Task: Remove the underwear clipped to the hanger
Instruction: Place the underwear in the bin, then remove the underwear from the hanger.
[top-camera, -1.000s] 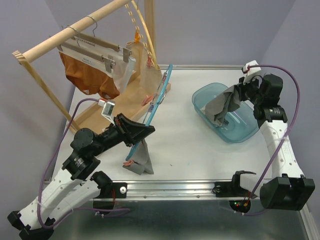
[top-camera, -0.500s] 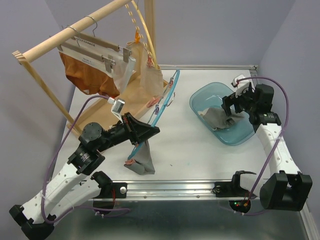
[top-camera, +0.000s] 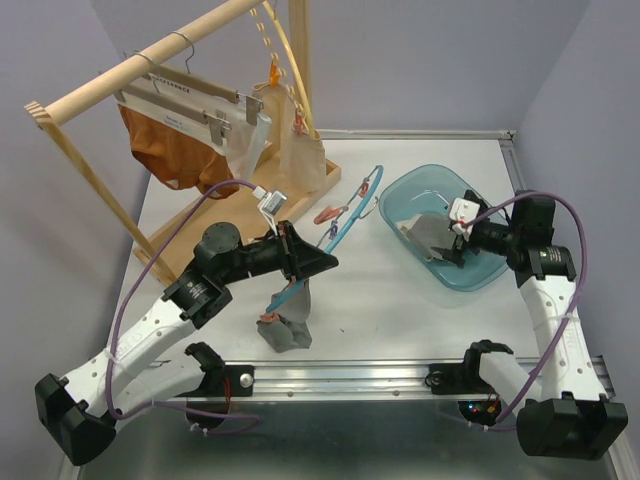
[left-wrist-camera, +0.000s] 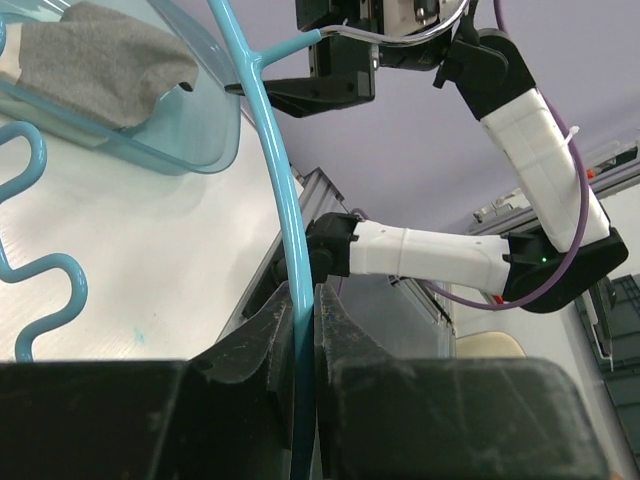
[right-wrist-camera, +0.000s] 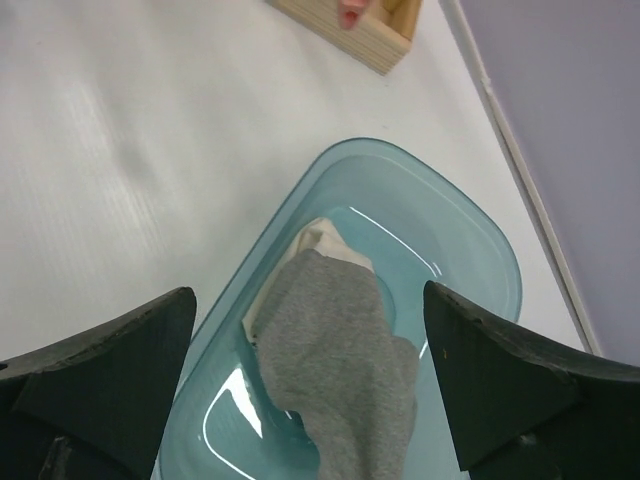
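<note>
**Item 1. Left gripper (top-camera: 318, 262).** My jaws are clenched on the thin rod of the blue clip hanger (top-camera: 345, 215), which slants from 7 toward 1 o'clock over the counter (top-camera: 400, 320).

**Item 2. Right gripper (right-wrist-camera: 305, 390).** My jaws are released, spread wide and empty, above the clear blue basin (right-wrist-camera: 480, 230) at 3 o'clock.

**Item 3. Grey briefs, binned (right-wrist-camera: 340, 350).** They lie crumpled in the basin over a cream cloth (right-wrist-camera: 315, 240).

**Item 4. Grey briefs, clipped (top-camera: 290, 325).** They hang from a pink clip (top-camera: 268, 318) at the hanger's low end, at 6 o'clock from my left gripper. I cannot tell whether the hem touches the counter.

**Item 5. Rack stock.** At 10 to 11 o'clock, rust-orange briefs (top-camera: 170, 155), a sheer white pair (top-camera: 250, 150) and cream briefs (top-camera: 303, 160) hang from the wooden rack (top-camera: 130, 70).

**Handling, item 4.** I judge the cloth light, limp and stretchy, not fragile. It will drape and bunch rather than hold its shape. Best hold: pinch a full fold just under the clip, near the waistband, and pull straight away from the clip. A grip lower down would only stretch the fabric. The hanger rod is slender, so it may twist in my left jaws under the tug.
</note>
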